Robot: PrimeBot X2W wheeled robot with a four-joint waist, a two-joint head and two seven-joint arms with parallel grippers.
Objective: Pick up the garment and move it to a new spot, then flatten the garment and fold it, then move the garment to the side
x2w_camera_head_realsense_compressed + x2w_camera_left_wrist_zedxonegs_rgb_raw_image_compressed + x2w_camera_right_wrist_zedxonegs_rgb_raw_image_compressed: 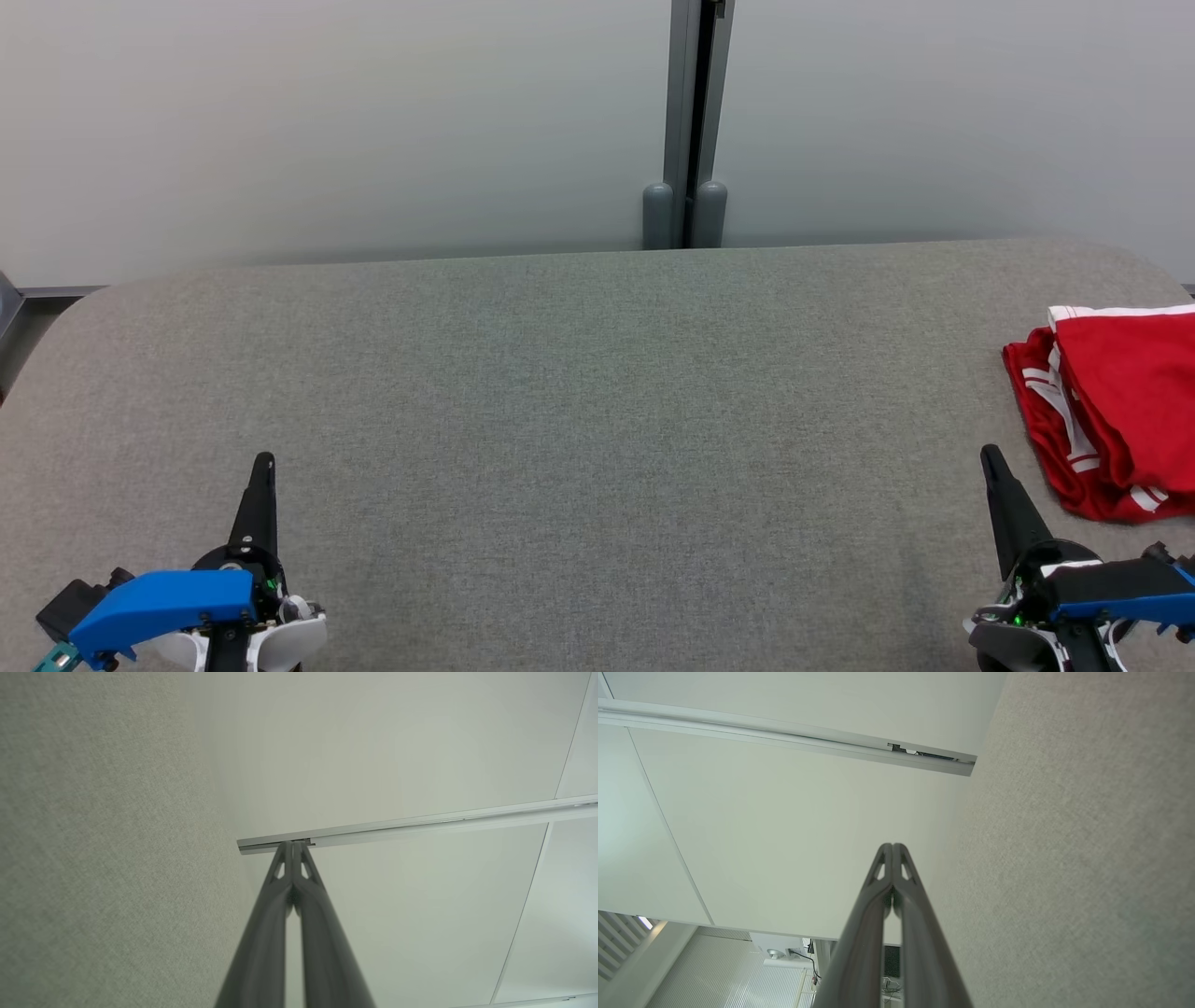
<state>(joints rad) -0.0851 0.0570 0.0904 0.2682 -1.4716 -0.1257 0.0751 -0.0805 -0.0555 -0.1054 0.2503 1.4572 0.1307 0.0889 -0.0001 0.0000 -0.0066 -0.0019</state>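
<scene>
The garment (1116, 406) is red with white stripes and lies folded at the right edge of the grey fabric table (579, 420), partly cut off by the head view's border. My right gripper (991, 457) stands shut and empty near the front right, just left of and below the garment, not touching it. At the front left my left gripper (265, 461) is shut too, with nothing in it. In the left wrist view the left gripper (294, 845) has its tips pressed together, and the right gripper (892, 847) looks the same in the right wrist view.
A pale partition wall (327, 121) with a grey vertical post (695, 121) rises behind the table's far edge. The table's corners are rounded. A metal rail (420, 823) runs along the wall panel.
</scene>
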